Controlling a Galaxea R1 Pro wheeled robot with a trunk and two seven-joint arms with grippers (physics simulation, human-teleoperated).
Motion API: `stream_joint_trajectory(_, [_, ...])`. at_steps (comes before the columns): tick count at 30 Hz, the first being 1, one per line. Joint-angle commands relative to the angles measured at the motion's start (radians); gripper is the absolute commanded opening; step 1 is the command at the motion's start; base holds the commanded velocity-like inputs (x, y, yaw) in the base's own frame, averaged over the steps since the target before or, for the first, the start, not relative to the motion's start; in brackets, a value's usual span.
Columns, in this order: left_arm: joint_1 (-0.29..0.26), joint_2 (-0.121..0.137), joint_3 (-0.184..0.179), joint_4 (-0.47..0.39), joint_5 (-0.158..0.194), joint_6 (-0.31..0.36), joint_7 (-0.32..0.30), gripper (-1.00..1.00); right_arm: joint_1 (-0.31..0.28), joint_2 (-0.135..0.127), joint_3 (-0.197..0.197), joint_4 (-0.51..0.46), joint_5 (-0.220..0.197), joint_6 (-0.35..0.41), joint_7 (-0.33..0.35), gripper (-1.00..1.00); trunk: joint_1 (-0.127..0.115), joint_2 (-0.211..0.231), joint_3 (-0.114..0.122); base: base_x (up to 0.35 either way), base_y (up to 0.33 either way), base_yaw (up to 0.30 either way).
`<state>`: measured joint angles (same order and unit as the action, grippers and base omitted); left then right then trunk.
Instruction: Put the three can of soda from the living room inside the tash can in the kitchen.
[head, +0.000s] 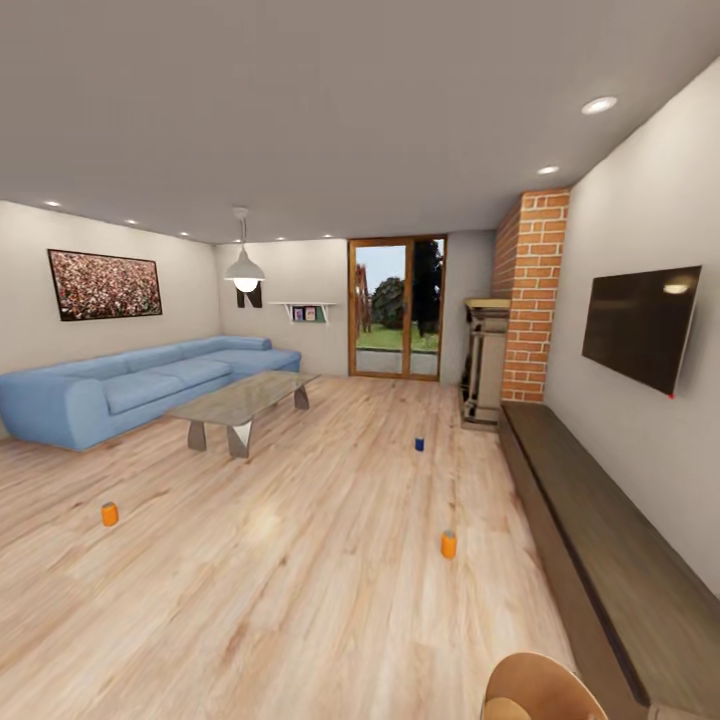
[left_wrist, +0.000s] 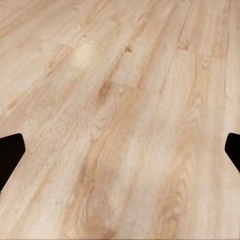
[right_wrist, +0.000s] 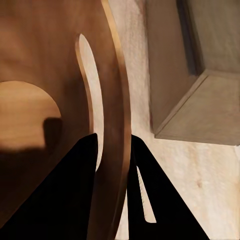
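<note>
Living-room floor (head: 300, 560), three scattered soda cans: orange (head: 110, 514), orange (head: 449, 545), blue (head: 420, 444).

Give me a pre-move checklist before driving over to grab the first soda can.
1. All three cans located: ok. Left orange can, right orange can and blue can stand upright on the floor.
2. Path to right orange can: ok, bare floor.
3. Left tool open and holding nothing: ok.
4. Right tool: not ok, its fingers straddle the rim of a wooden trash can.
5. Trash can location: ok, at the right tool.
</note>
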<state>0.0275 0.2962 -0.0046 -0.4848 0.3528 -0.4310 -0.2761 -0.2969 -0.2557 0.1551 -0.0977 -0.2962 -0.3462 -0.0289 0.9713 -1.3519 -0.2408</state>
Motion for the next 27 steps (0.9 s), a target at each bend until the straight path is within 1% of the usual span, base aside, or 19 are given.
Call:
stream_joint_trajectory(1, [0.000, 0.000, 0.000, 0.000, 0.000, 0.000, 0.000, 1.00, 0.001, 0.001, -0.013, -0.002, 0.002, -0.011, 0.009, -1.00, 0.000, 0.000, 0.000, 0.306, 0.141, 0.000])
stream_joint_trajectory(12, [0.000, 0.000, 0.000, 0.000, -0.001, 0.000, 0.000, 1.00, 0.004, 0.001, -0.012, -0.002, 0.003, -0.017, 0.009, -1.00, 0.000, 0.000, 0.000, 0.293, 0.155, 0.000])
stream_joint_trajectory(27, [0.000, 0.001, 0.000, 0.000, 0.000, 0.000, -0.001, 1.00, 0.004, 0.005, -0.010, -0.002, 0.002, -0.011, 0.011, -1.00, 0.000, 0.000, 0.000, 0.239, 0.210, 0.000])
